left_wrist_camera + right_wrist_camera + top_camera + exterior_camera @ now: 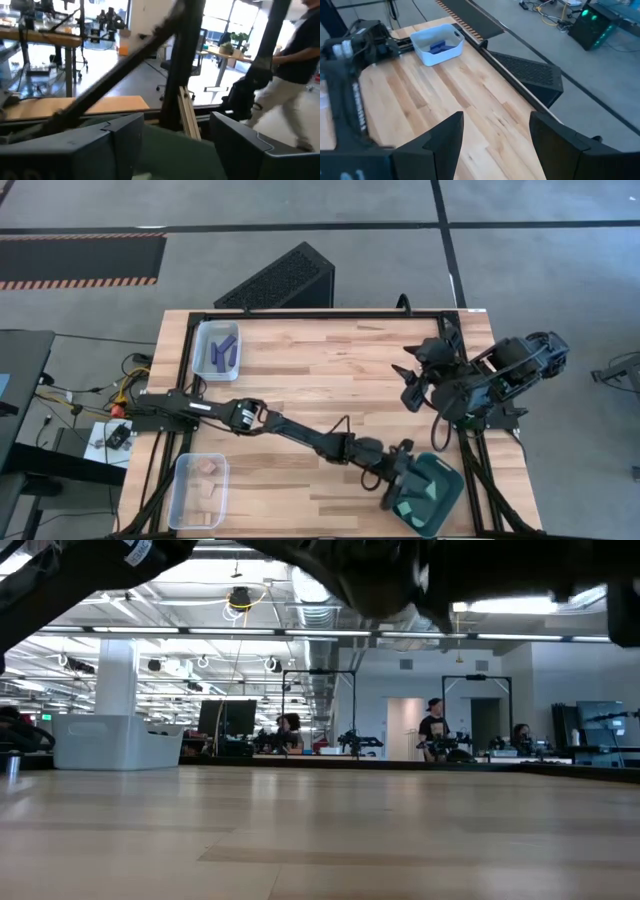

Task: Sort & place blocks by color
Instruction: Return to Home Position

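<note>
Overhead view: left gripper (398, 488), fingers apart, hangs over the dark teal tray (455, 480). Blue blocks (222, 352) lie in a whitish bin (200, 338) far from it, at the opposite corner of the table (330, 370). Tan pieces (208, 466) lie in a clear bin (180, 492) beside its arm's base. Right gripper (410, 387), fingers apart, waits high above the table.
Low view: people (435, 730) beyond the table.
Left wrist view: tray just beneath the gripper.
Right wrist view: blue blocks' bin well ahead.
</note>
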`<state>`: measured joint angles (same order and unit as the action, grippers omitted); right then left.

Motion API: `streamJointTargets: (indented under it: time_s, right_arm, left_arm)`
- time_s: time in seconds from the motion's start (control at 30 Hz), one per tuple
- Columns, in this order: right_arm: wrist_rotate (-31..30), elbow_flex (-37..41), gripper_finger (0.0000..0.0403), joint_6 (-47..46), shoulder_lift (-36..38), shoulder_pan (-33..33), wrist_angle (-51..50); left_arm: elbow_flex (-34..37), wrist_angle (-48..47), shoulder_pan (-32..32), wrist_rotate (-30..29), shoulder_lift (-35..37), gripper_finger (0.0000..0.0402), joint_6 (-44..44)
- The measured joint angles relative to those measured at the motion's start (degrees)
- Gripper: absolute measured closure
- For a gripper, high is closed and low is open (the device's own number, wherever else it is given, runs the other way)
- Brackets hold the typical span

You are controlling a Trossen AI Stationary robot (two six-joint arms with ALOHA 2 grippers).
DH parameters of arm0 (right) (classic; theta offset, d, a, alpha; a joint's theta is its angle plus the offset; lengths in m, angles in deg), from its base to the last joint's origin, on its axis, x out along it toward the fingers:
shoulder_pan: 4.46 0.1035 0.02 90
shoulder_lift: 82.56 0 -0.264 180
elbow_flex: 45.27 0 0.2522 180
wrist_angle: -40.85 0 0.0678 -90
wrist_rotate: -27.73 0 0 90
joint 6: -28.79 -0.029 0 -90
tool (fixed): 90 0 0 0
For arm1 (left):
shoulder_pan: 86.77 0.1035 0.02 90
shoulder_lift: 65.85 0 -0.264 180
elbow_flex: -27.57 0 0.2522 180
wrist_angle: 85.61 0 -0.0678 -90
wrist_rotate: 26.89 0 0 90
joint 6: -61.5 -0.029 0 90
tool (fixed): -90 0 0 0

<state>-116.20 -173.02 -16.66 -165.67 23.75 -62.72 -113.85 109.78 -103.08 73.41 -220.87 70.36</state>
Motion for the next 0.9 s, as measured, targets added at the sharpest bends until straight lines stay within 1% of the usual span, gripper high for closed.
streamJointTargets:
  time_s: [0.1, 0.17, 0.27, 0.37, 0.57, 0.63, 0.7, 0.8, 0.83, 0.9]
  right_arm:
    - [-0.1, 0.0, 0.0154, -0.2, 0.0, 1.0, 1.0]
    - [-0.1, 0.0, 0.0154, -0.2, 0.4, 1.7, 2.2]
    - [-0.9, 0.0, 0.0154, -0.2, 0.9, 2.3, 3.9]
    - [-2.6, 0.0, 0.0154, 0.2, 1.2, 3.4, 5.7]
    - [-7.6, 0.0, 0.0154, 5.2, 2.6, 7.4, 10.9]
    - [-10.5, 0.0, 0.0154, 6.0, 2.7, 9.3, 10.6]
    - [-13.8, 0.0, 0.0155, 5.2, 2.8, 11.6, 8.1]
    - [-17.0, 0.4, 0.0168, -2.2, 4.1, 15.3, 0.1]
    - [-18.3, 1.9, 0.0174, -3.9, 5.1, 16.6, 0.1]
    - [-20.8, 6.4, 0.0185, -4.5, 8.1, 19.4, 1.7]
  left_arm:
    - [0.0, -6.1, 1.5, 1.1, 4.1, 0.02, 2.1]
    - [0.0, -11.8, 2.6, 1.1, 7.4, 0.022, 2.3]
    - [-0.1, -18.9, 3.9, 1.1, 11.1, 0.0264, -0.8]
    - [0.1, -22.7, 4.9, 2.1, 13.3, 0.0313, -5.4]
    - [0.0, -29.2, 7.3, 4.8, 18.8, 0.0389, -4.1]
    - [0.0, -31.5, 7.8, 4.7, 19.8, 0.0397, -3.8]
    - [0.1, -33.7, 8.0, 3.3, 21.2, 0.0398, -3.9]
    - [0.0, -36.6, 7.7, -0.5, 24.5, 0.0401, -6.3]
    - [-0.1, -37.8, 7.5, -1.5, 25.5, 0.0401, -7.4]
    - [0.2, -41.1, 7.3, -3.0, 26.8, 0.0401, -8.9]
